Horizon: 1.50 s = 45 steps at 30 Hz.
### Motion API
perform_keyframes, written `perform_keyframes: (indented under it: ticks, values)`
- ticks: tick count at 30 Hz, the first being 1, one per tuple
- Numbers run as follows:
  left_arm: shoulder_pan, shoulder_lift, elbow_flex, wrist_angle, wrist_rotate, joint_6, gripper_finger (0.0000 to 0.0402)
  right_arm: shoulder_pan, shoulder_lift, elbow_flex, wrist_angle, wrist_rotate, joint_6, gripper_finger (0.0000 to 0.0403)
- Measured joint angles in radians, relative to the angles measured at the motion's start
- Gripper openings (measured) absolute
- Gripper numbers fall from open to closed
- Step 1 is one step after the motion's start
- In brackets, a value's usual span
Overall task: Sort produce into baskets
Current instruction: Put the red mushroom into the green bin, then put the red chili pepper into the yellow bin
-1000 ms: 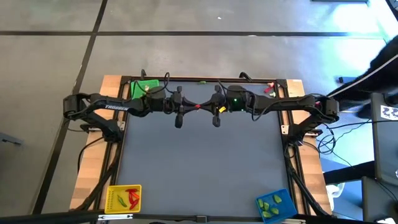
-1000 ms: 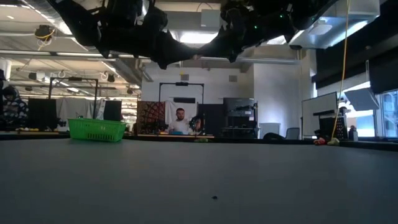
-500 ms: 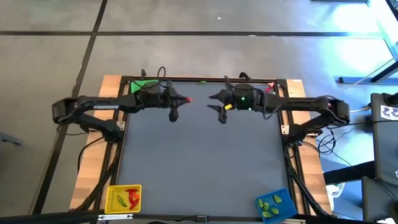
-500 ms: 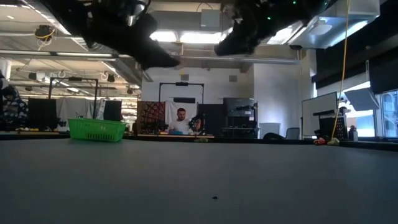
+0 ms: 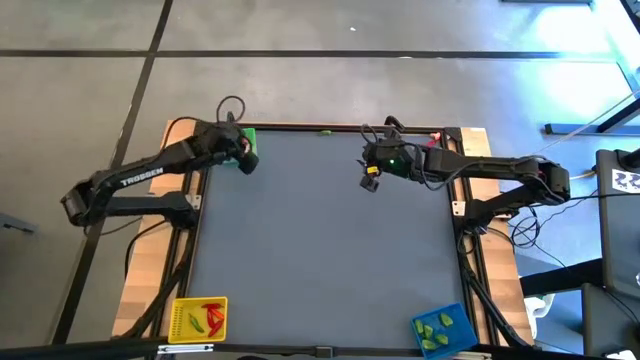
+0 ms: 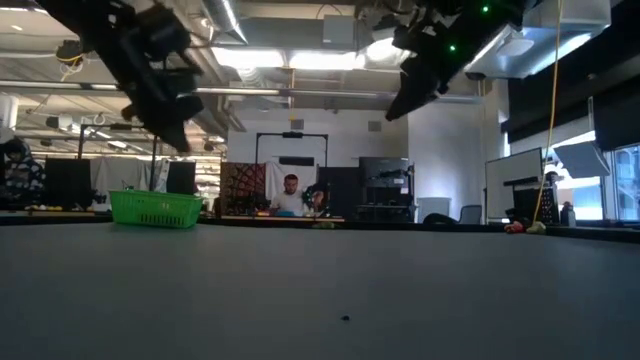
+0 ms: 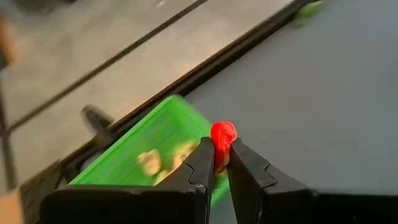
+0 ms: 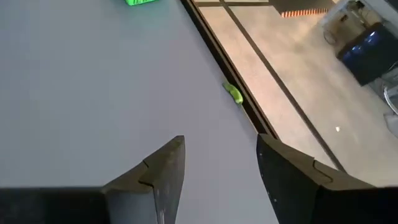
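the left gripper (image 7: 217,163) sits at the upper left of the high view, over the bright green square plastic mesh basket (image 5: 240,141) at the far left corner of the dark grey table (image 5: 320,240). its jaws are clamped on a small red toy produce piece (image 7: 222,137), which shows between the fingertips in the left wrist view. pale produce pieces (image 7: 149,162) lie inside the green basket beneath it.

the right gripper (image 8: 217,168) hangs above the table, right of centre in the upper part of the high view. its jaws stand apart and hold nothing. a small green toy produce piece (image 8: 234,94) lies at the table's far edge, against the black border strip.

the yellow square mesh basket (image 5: 199,319) stands at the lower left of the high view and holds red and green pieces. the blue square mesh basket (image 5: 443,330) stands at the lower right and holds green pieces. a few small pieces (image 5: 434,139) lie near the upper right corner of the table.

in the low view a person (image 6: 290,196) is seated in the room beyond the table.
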Motion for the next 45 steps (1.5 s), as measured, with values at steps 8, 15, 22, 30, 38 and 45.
perform_keyframes:
  ticks: [8,15,22,30,38,45]
  values:
    - [0.145,0.115,0.000,-0.039,-0.002,-0.049,0.0033,-0.048,0.000,0.000,-0.091,-0.033,0.072,0.0199]
    - [0.196,0.211,0.000,-0.029,0.006,-0.095,0.0064,-0.046,0.000,0.000,-0.163,-0.014,0.087,0.0199]
    - [0.213,0.227,0.000,-0.034,0.006,-0.087,0.0151,-0.062,0.000,0.000,-0.267,0.033,0.179,0.0199]
    - [0.192,0.159,0.052,-0.060,0.007,-0.067,0.0182,-0.248,0.001,0.000,-0.397,0.015,0.286,0.0199]
    - [0.163,0.132,0.054,-0.023,0.007,-0.055,0.0182,-0.515,0.091,0.000,-0.445,-0.159,0.330,0.0199]
    - [0.122,0.132,0.054,-0.018,0.007,-0.015,0.0182,-0.664,0.206,0.078,-0.516,-0.235,0.357,0.0199]
